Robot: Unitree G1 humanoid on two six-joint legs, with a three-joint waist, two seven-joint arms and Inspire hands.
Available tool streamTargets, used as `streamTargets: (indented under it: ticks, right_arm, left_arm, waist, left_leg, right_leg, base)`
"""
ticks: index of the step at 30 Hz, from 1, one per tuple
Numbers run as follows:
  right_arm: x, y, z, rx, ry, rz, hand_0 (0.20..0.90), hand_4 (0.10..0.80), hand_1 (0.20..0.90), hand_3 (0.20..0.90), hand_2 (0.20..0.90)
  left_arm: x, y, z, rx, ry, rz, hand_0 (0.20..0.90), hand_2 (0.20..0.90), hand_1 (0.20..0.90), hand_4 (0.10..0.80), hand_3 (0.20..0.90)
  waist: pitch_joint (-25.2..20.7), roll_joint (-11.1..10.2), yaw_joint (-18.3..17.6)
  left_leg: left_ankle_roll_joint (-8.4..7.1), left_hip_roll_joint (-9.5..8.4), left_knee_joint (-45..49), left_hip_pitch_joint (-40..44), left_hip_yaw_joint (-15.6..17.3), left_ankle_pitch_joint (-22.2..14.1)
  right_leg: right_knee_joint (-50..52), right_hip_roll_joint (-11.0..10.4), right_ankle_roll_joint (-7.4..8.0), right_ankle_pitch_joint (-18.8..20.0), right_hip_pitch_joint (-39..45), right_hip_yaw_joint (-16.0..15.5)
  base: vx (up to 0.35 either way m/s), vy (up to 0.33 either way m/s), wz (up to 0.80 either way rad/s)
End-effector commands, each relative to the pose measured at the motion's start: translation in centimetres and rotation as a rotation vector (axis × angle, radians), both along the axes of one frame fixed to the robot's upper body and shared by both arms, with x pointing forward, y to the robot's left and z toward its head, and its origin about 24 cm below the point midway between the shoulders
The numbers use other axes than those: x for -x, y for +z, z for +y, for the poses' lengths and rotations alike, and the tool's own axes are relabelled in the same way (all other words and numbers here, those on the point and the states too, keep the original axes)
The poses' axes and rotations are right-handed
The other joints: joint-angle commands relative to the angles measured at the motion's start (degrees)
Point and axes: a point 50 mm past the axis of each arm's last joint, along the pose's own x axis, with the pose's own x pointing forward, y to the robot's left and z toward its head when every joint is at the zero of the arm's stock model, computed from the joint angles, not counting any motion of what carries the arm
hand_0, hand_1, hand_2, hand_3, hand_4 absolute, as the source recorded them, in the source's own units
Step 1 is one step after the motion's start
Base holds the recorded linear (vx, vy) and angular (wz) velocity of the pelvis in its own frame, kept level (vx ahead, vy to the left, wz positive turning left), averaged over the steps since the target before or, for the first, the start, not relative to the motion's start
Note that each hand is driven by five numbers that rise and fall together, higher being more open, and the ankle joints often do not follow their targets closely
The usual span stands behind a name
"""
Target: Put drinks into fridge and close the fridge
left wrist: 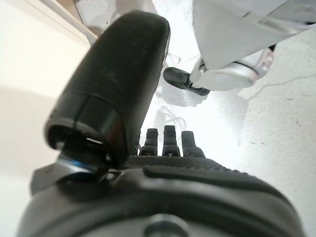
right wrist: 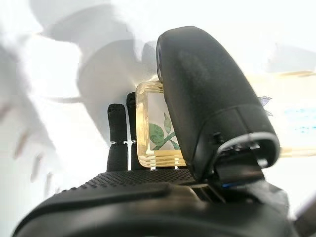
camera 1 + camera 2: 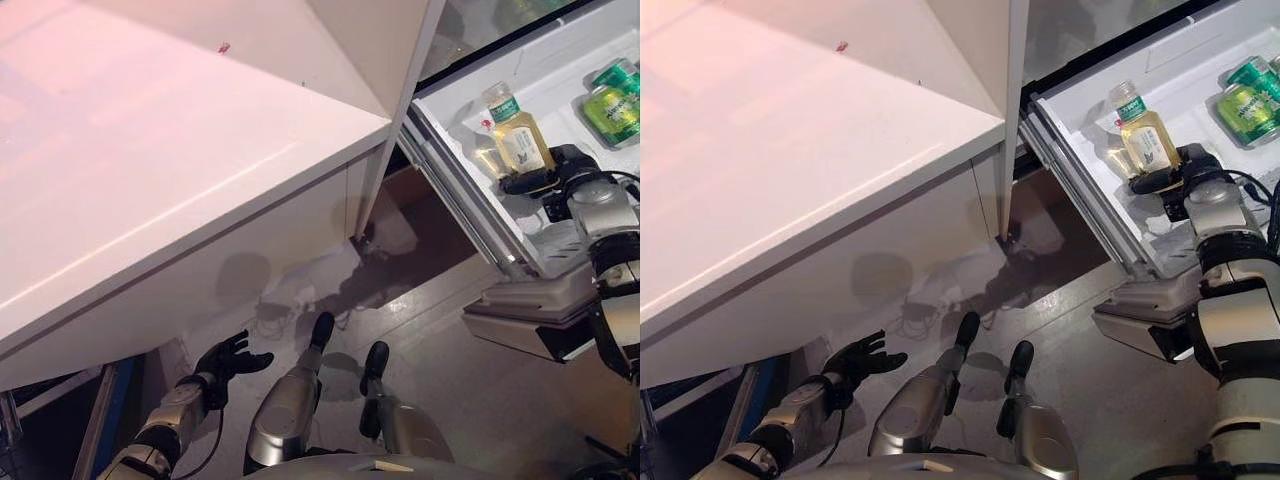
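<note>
A bottle point(image 3: 517, 135) of yellow drink with a green cap is tilted on its side over the white shelf point(image 3: 560, 60) inside the open fridge. My right hand point(image 3: 560, 175) reaches in from the right and is shut on the bottle's lower part. In the right wrist view the bottle point(image 2: 158, 133) sits between the thumb point(image 2: 207, 98) and the fingers point(image 2: 116, 133). Green cans point(image 3: 615, 100) lie further right on the same shelf. My left hand point(image 3: 232, 360) hangs low over the floor, open and empty, with its fingers point(image 1: 168, 143) straight in the left wrist view.
A large white cabinet point(image 3: 150, 180) takes up the left and middle, with its corner close to the fridge's metal front rim point(image 3: 450, 180). A grey ledge point(image 3: 530, 320) juts out below the shelf. Grey floor point(image 3: 440, 300) lies between them.
</note>
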Motion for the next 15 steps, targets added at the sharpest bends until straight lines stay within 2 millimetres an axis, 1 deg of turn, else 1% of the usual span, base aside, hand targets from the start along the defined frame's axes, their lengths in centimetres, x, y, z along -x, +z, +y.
streamTargets:
  ticks: [1, 2, 3, 4, 5, 6, 15]
  right_arm:
    - [1.09, 3.8, -1.91, 0.155, -0.003, 0.107, 0.3, 0.1, 0.3, 0.2, 0.3]
    - [1.16, 3.8, -2.02, 0.152, -0.009, 0.13, 0.321, 0.125, 0.321, 0.225, 0.321]
    - [1.18, 3.81, -2.04, 0.153, -0.013, 0.149, 0.491, 0.322, 0.491, 0.422, 0.491]
    - [1.19, 3.84, -2.04, 0.152, -0.012, 0.163, 0.545, 0.385, 0.545, 0.485, 0.545]
    - [1.21, 3.9, -2.06, 0.152, -0.013, 0.176, 0.634, 0.49, 0.634, 0.59, 0.634]
    - [1.28, 3.95, -2.15, 0.15, -0.018, 0.192, 0.9, 0.8, 0.9, 0.9, 0.9]
    - [1.06, 4.12, -1.75, 0.109, -0.009, 0.178, 0.9, 0.8, 0.9, 0.9, 0.9]
  left_arm:
    - [1.4, -0.42, 1.18, -0.038, -0.014, 0.049, 0.9, 0.9, 0.9, 0.8, 0.9]
    - [1.22, -0.3, 1.18, -0.041, -0.022, 0.045, 0.9, 0.9, 0.9, 0.8, 0.9]
    - [1.06, -0.21, 1.15, -0.042, -0.028, 0.041, 0.9, 0.9, 0.9, 0.8, 0.9]
    - [0.97, -0.13, 1.14, -0.042, -0.032, 0.039, 0.9, 0.9, 0.9, 0.8, 0.9]
    - [0.9, -0.08, 1.16, -0.043, -0.036, 0.038, 0.9, 0.9, 0.9, 0.8, 0.9]
    - [0.85, -0.04, 1.16, -0.047, -0.042, 0.038, 0.9, 0.9, 0.9, 0.8, 0.9]
    - [1.18, -0.16, 1.32, -0.066, -0.055, 0.052, 0.9, 0.9, 0.9, 0.8, 0.9]
  waist:
    - [-3.2, -2.3, 0.6]
    - [-3.2, -2.5, 0.7]
    - [-3.1, -2.5, 0.8]
    - [-3.2, -2.6, 1.0]
    - [-3.2, -2.6, 1.1]
    - [-3.3, -2.8, 1.3]
    - [-4.3, -3.4, 1.8]
  left_leg:
    - [-0.24, 0.62, 2.8, -0.4, 2.9, -5.8]
    - [-0.29, 0.62, 2.9, -0.3, 2.8, -5.8]
    - [-0.31, 0.63, 2.8, -0.2, 2.7, -5.8]
    - [-0.34, 0.63, 2.9, -0.2, 2.7, -5.8]
    - [-0.36, 0.6, 2.9, -0.1, 2.6, -5.8]
    - [-0.4, 0.64, 2.9, 0.0, 2.6, -5.8]
    - [-0.49, 0.53, 2.8, 1.0, 2.5, -6.0]
  right_leg:
    - [7.0, -1.8, 1.05, -1.1, -5.0, 4.8]
    - [7.0, -1.7, 0.98, -1.2, -4.9, 4.7]
    - [7.1, -1.7, 0.94, -1.2, -4.8, 4.6]
    - [7.1, -1.7, 0.92, -1.2, -4.8, 4.5]
    - [7.1, -1.7, 0.91, -1.2, -4.7, 4.4]
    - [7.2, -1.6, 0.87, -1.3, -4.5, 4.2]
    - [7.2, -1.6, 0.77, -1.6, -3.4, 3.7]
  base:
    - [0.001, -0.061, 0.0]
    - [0.003, -0.06, 0.0]
    - [0.005, -0.047, 0.0]
    - [0.005, -0.034, 0.0]
    - [0.011, -0.031, 0.01]
    - [0.0, 0.0, 0.0]
    - [0.0, 0.0, 0.0]
